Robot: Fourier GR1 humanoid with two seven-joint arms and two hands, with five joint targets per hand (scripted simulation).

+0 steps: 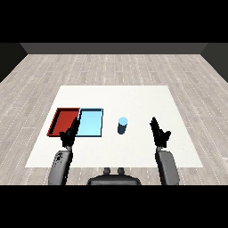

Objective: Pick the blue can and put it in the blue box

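A blue can [122, 125] stands upright on the white table [133, 98], just right of the light blue tray [91, 123]. My right hand [159, 132] is raised to the right of the can, apart from it, fingers straight and holding nothing. My left hand [70, 133] hovers at the near edge of the trays, over the line where the red tray and the blue tray meet, fingers relaxed and empty.
The red tray [63, 121] lies directly left of the blue tray, touching it. Both trays hold nothing. The white table stretches beyond the can toward the far edge and to the right.
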